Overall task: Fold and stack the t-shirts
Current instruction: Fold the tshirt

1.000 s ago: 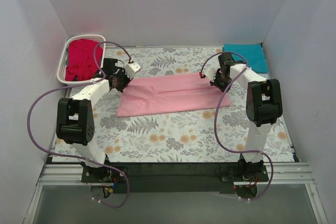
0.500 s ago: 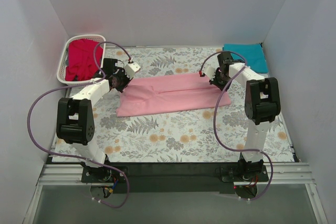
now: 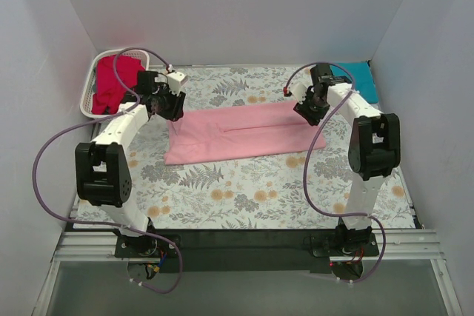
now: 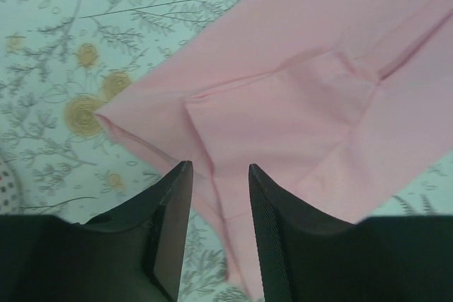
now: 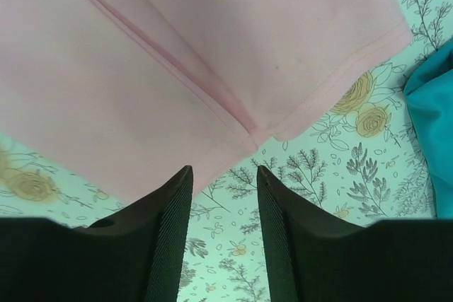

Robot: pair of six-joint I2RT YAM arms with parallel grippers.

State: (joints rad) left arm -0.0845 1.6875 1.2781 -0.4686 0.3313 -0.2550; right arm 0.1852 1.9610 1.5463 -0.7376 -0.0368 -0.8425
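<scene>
Left claw (image 4: 219,169), right claw (image 5: 224,172): both spread, empty.

Three views, one worktop (image 3: 244,201)
The whole is taken from high above the near edge, tilted down; each wrist view is aimed closely down at one end of the pink t-shirt (image 3: 244,135), shared by all three.

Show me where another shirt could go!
Best: the bare table between the pink shirt and the near edge. Also the far strip between basket and teal shirt. Crowded: far corners, and the pink shirt's ends under left pincer and right pincer.
</scene>
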